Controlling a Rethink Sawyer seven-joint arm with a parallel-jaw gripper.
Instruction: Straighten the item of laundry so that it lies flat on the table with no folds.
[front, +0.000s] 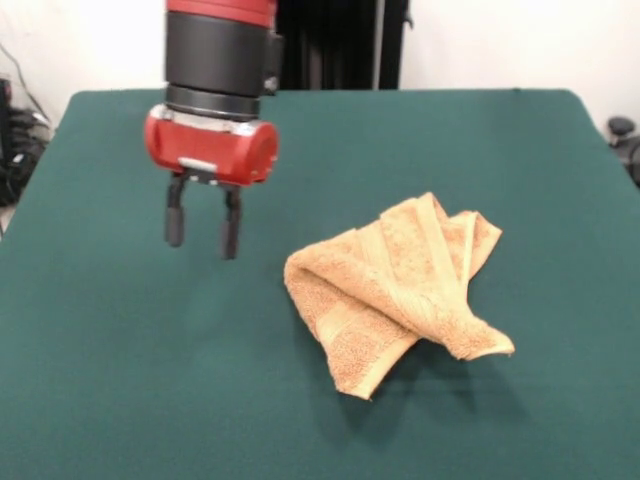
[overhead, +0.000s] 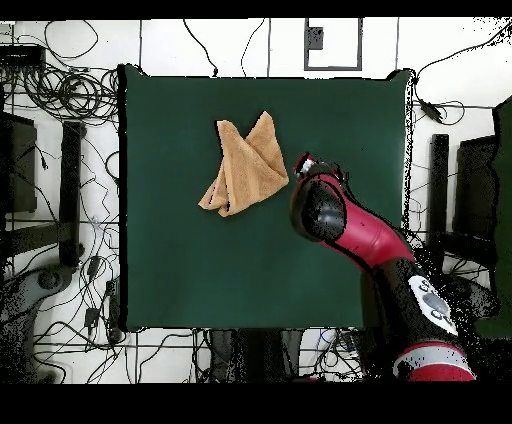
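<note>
The orange-tan terry towel (front: 400, 287) lies crumpled and folded over itself on the dark green table (front: 120, 380), right of centre in the front view. Its woven bands show across the folds; no label shows. In the overhead view the towel (overhead: 246, 165) sits in the upper middle of the table (overhead: 200, 270). My gripper (front: 203, 243) hangs above the table to the left of the towel in the front view, apart from it. Its two black fingers (front: 175, 222) are spread and hold nothing. In the overhead view the arm's red and black wrist (overhead: 318, 200) hides the gripper.
The red and black arm (overhead: 385, 250) reaches in from the bottom right of the overhead view. Cables and equipment (overhead: 60, 150) lie on the floor around the table. A black stand (front: 340, 45) stands behind the table's far edge.
</note>
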